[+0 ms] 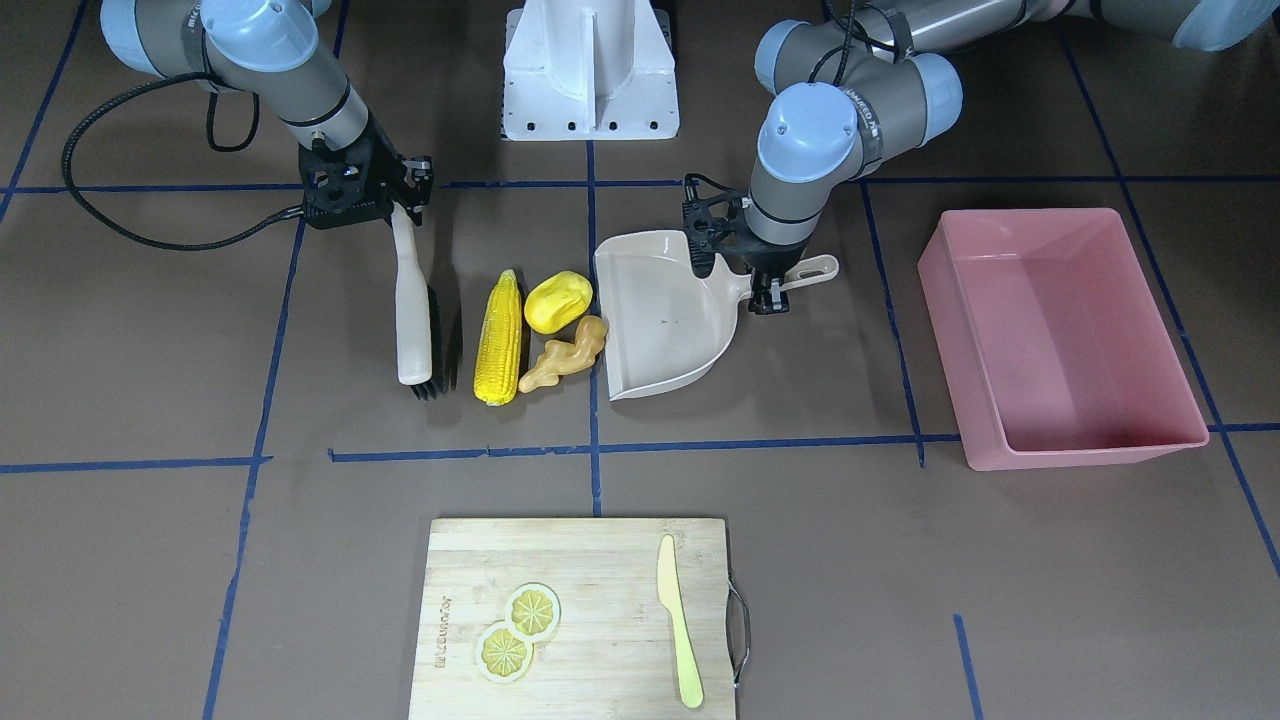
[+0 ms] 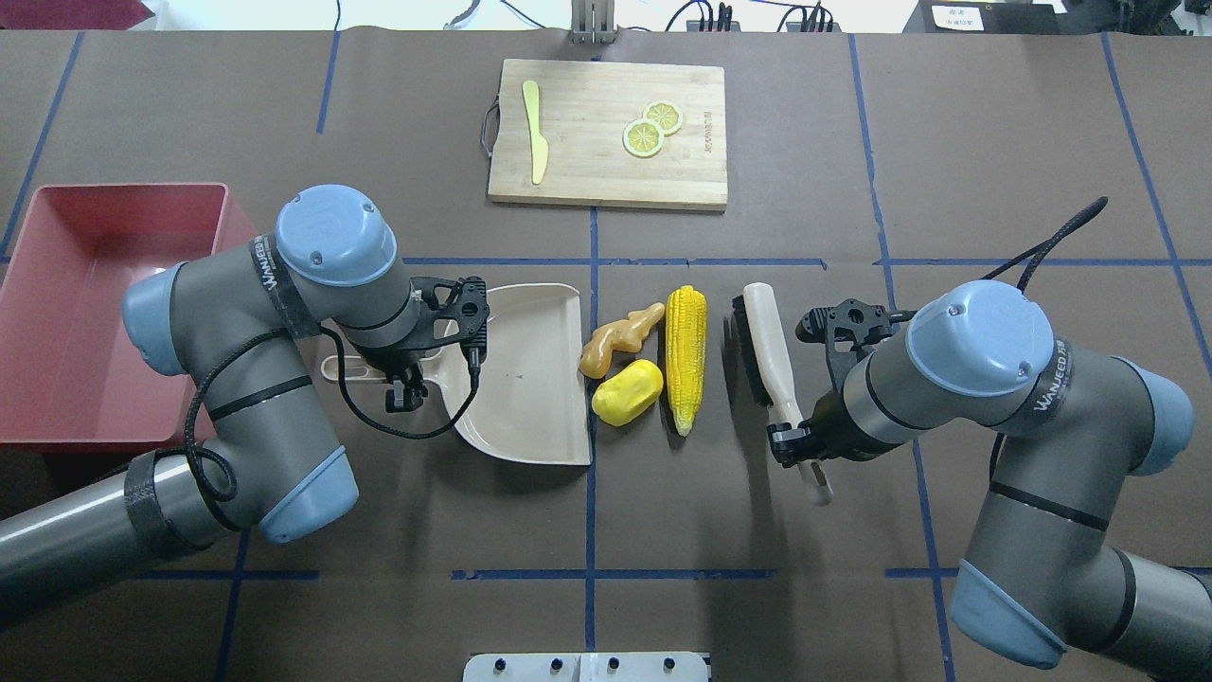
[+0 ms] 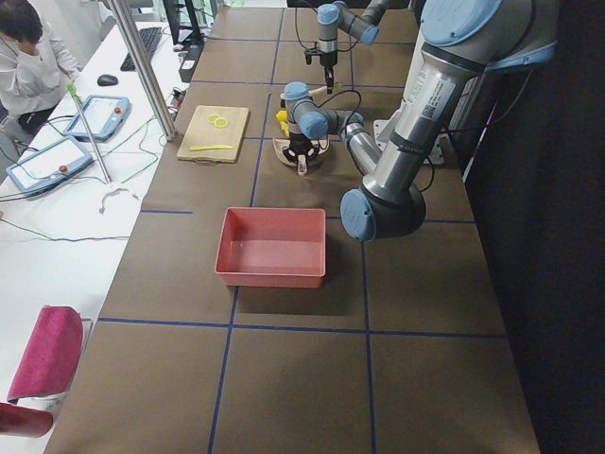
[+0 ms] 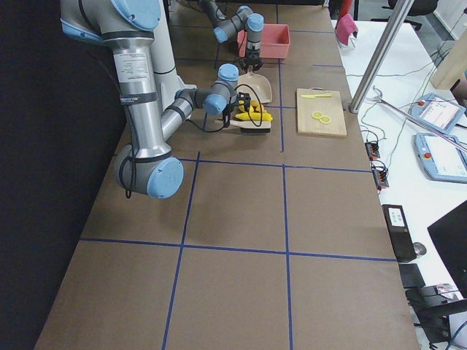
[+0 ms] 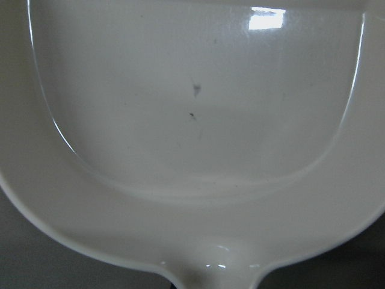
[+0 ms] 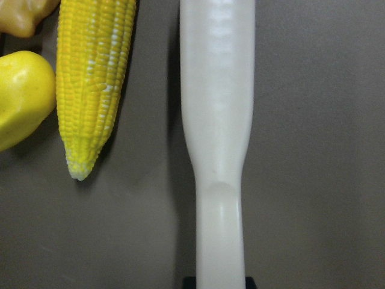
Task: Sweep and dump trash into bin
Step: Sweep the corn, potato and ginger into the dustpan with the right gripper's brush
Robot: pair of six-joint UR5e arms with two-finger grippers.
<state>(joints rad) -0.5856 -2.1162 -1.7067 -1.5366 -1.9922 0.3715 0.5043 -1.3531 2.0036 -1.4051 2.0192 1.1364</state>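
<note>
Yellow trash (image 4: 254, 115) lies between dustpan (image 4: 263, 89) and what seems a brush (image 4: 257, 128); pink bin (image 4: 267, 38) beyond.

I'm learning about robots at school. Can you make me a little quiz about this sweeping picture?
1. True or false: the corn cob is already lying in the dustpan.
2. What is the right gripper holding? A) the brush B) the knife C) the dustpan
3. How many lemon slices lie on the cutting board?

Key: 1 false, it lies on the table beside it; 2 A; 3 two.
</note>
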